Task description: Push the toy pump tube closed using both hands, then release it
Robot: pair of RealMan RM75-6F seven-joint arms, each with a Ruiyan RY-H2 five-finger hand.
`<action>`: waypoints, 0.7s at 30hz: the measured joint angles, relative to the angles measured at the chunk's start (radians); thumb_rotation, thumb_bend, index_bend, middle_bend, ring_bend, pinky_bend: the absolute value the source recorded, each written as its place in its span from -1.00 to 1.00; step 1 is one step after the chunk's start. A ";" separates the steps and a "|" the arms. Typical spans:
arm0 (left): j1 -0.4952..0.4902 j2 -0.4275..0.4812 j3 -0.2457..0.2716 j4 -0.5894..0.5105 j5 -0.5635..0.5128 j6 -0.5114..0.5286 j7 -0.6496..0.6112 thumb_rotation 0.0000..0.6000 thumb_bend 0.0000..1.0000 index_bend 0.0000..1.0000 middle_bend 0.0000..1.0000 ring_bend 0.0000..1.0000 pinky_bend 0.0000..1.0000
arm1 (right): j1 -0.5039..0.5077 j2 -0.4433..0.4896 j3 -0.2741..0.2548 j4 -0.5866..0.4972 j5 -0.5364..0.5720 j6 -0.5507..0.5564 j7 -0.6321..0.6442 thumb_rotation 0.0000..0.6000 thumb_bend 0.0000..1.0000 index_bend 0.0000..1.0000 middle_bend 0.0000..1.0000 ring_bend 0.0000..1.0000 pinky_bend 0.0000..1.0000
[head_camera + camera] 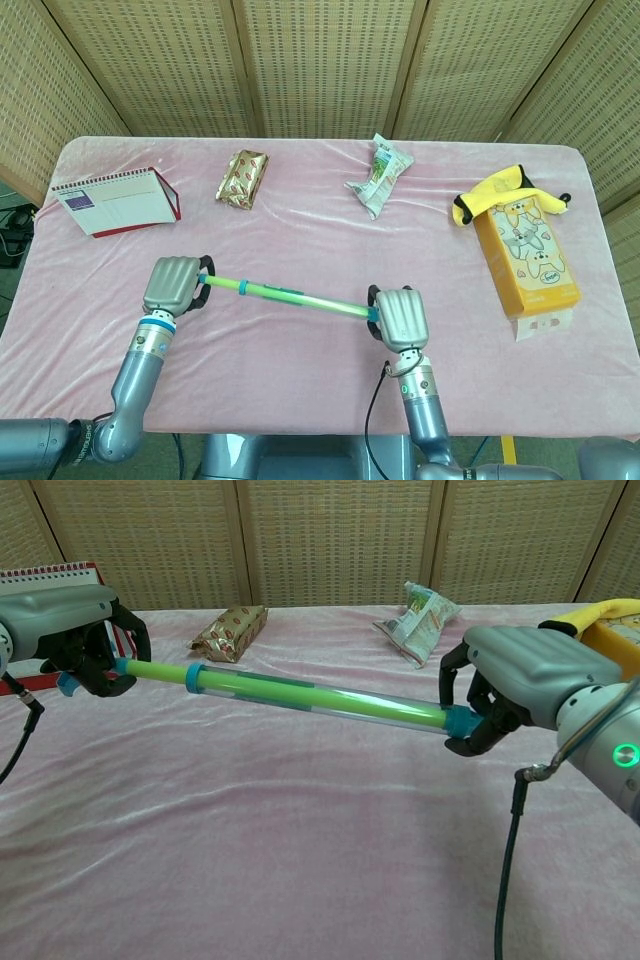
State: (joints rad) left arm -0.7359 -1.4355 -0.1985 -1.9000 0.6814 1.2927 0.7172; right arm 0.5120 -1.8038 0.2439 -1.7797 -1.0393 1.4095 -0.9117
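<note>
Left hand (176, 285): fingers curled around green plunger end of pump tube (290, 297).
Right hand (401, 318): grips tube's blue-capped opposite end.
Tube: slim clear cylinder, green rod inside, above pink velvety cloth (300, 220).

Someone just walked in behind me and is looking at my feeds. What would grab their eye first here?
Most likely the toy pump tube, bright green with blue caps, held above the pink table near its middle. The left robot hand grips one end and the right robot hand the other. After that, the orange cartoon box at the table's far right edge stands out.
</note>
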 measured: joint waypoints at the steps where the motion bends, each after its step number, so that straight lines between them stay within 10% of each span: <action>1: 0.000 0.000 0.002 0.002 0.002 -0.001 0.000 1.00 0.38 0.65 0.85 0.64 0.57 | 0.001 -0.001 -0.001 0.002 -0.002 0.001 0.001 1.00 -0.04 0.51 0.94 0.88 0.16; 3: 0.000 0.001 0.006 0.008 0.006 0.000 0.002 1.00 0.28 0.32 0.51 0.39 0.33 | 0.003 0.000 -0.004 0.005 -0.005 0.002 0.001 1.00 -0.11 0.29 0.68 0.65 -0.03; 8: 0.001 0.017 0.024 0.015 0.000 -0.013 0.016 1.00 -0.45 -0.94 -0.91 -0.89 -0.83 | 0.003 0.017 -0.015 0.009 0.004 -0.003 -0.001 1.00 -0.42 -0.62 -0.76 -0.75 -0.92; 12: 0.000 0.047 0.026 0.005 -0.042 -0.046 0.018 1.00 -0.74 -1.00 -1.00 -1.00 -1.00 | 0.002 0.038 -0.019 0.007 0.030 -0.011 -0.009 1.00 -0.58 -0.99 -1.00 -1.00 -1.00; 21: 0.009 0.093 0.036 -0.008 -0.035 -0.095 -0.041 1.00 -0.78 -1.00 -1.00 -1.00 -1.00 | -0.002 0.079 -0.033 0.001 0.048 -0.019 0.003 1.00 -0.61 -1.00 -1.00 -1.00 -1.00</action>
State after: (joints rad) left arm -0.7270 -1.3424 -0.1626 -1.9079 0.6467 1.1978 0.6759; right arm 0.5104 -1.7248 0.2111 -1.7783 -0.9915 1.3904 -0.9090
